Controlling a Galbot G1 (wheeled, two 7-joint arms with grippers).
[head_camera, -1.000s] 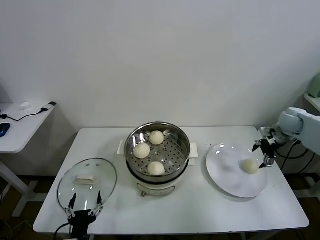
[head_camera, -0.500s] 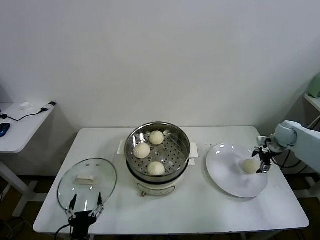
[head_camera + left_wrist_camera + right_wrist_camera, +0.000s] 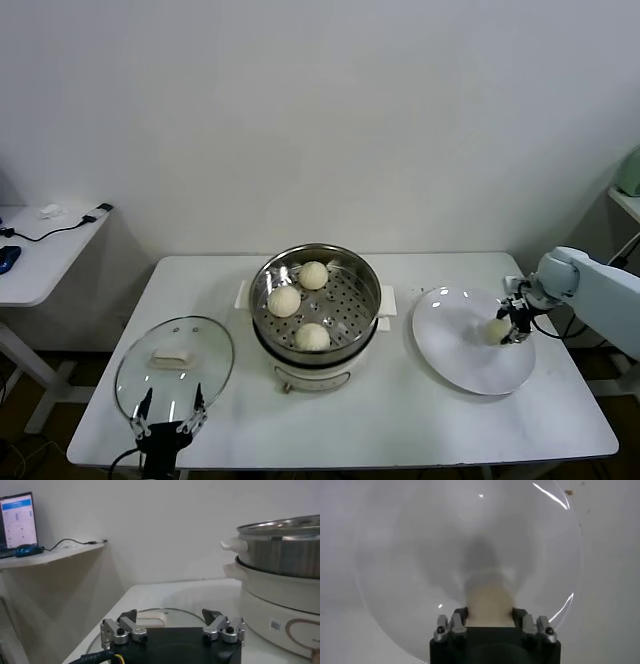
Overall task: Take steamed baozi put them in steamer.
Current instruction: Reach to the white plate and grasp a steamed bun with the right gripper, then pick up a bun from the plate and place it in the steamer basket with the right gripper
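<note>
The right gripper [image 3: 511,327] has its jaws closed around the last small cream-white dough bun [image 3: 498,329], which sits on the flat white round plate [image 3: 455,350] near its far right rim; a gentle squeeze and a straight lift should spare the soft dough; three buns already lie in the shiny round steel steamer [image 3: 345,298] at desk centre, leaving its right half free. The path leftward looks open. The left gripper [image 3: 167,424] waits by the glass lid [image 3: 205,349], jaws spread.
</note>
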